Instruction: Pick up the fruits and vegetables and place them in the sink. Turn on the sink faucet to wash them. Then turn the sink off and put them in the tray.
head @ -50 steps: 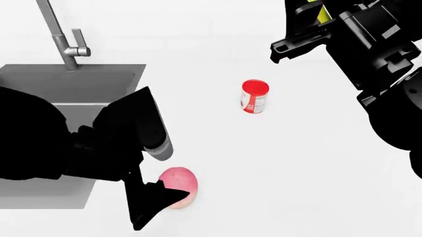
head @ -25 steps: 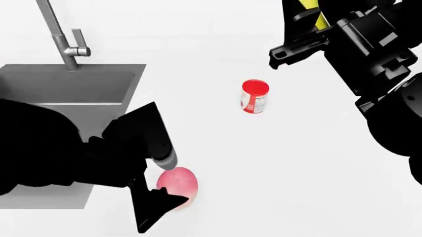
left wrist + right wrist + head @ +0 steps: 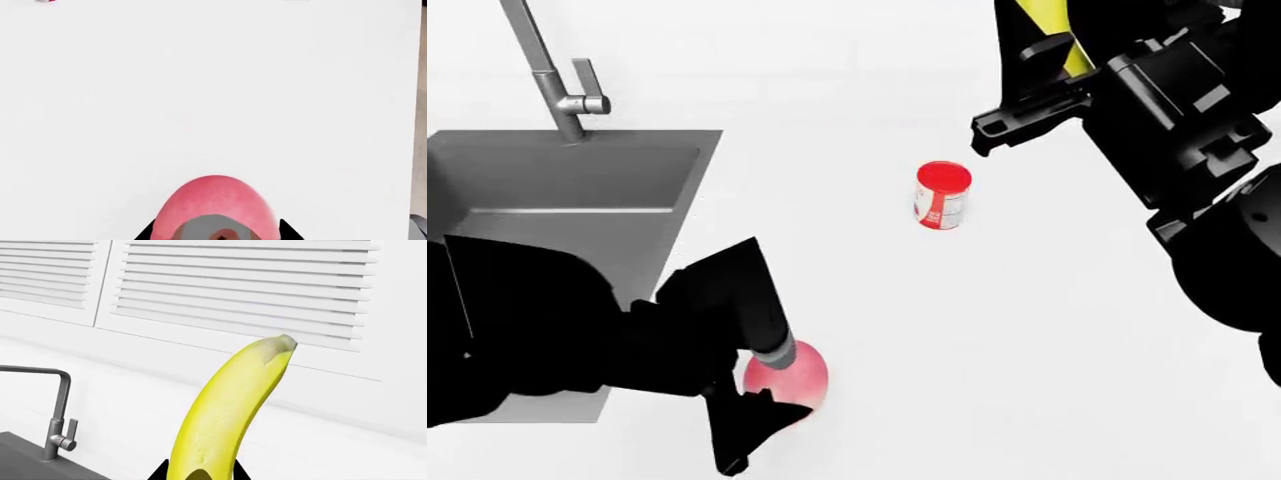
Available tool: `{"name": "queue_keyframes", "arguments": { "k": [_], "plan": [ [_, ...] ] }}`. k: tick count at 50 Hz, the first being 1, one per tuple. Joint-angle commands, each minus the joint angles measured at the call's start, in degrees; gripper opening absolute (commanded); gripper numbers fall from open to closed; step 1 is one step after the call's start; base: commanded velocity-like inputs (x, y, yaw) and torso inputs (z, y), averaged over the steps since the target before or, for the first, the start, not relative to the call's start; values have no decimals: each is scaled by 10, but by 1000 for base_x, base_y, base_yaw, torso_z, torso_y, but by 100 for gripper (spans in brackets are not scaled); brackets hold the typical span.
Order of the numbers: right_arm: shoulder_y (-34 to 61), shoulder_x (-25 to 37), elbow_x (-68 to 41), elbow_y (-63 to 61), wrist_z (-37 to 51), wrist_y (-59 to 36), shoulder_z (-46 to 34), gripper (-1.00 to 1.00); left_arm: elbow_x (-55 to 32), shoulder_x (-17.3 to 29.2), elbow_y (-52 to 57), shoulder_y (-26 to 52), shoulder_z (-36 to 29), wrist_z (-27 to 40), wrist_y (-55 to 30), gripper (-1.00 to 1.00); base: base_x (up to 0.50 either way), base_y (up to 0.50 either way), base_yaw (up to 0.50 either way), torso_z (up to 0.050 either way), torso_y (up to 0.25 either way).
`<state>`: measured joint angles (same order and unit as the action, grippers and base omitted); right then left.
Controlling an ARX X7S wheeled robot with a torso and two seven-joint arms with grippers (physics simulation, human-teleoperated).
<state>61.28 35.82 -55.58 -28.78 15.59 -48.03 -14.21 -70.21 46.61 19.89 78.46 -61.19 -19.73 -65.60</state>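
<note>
Early stage. Your right gripper [image 3: 1028, 95] jaws pinch the banana [image 3: 227, 410], held high over the table [image 3: 1028, 350]. Left gripper [image 3: 761, 395] jaws straddle the peach [image 3: 794, 378] beside the sink [image 3: 587, 190]; closure unclear. Sink empty; washing and traying remain.

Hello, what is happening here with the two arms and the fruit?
The right claw holds a banana up in the air, away from the counter. The left claw is down around the peach on the white counter, beside the sink; whether it grips yet is unclear. The sink looks empty, and a red can stands untouched.
</note>
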Motion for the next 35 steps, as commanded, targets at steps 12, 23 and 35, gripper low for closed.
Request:
{"name": "queue_keyframes", "arguments": {
  "k": [12, 23, 35],
  "plan": [
    [1, 0, -31, 3, 40, -30, 21, -100, -23, 11, -41, 15, 159, 177, 143, -100, 0, 0, 0, 0, 0],
    [-1, 36, -42, -30, 144, -105, 26, -100, -68, 10, -52, -9, 267, 346, 224, -100, 0, 136, 0, 0, 21],
    [6, 56, 30, -70, 134, -108, -49, -100, -68, 40, -27, -70, 278, 378, 252, -100, 0, 500, 0, 0, 204]
  ]
}}
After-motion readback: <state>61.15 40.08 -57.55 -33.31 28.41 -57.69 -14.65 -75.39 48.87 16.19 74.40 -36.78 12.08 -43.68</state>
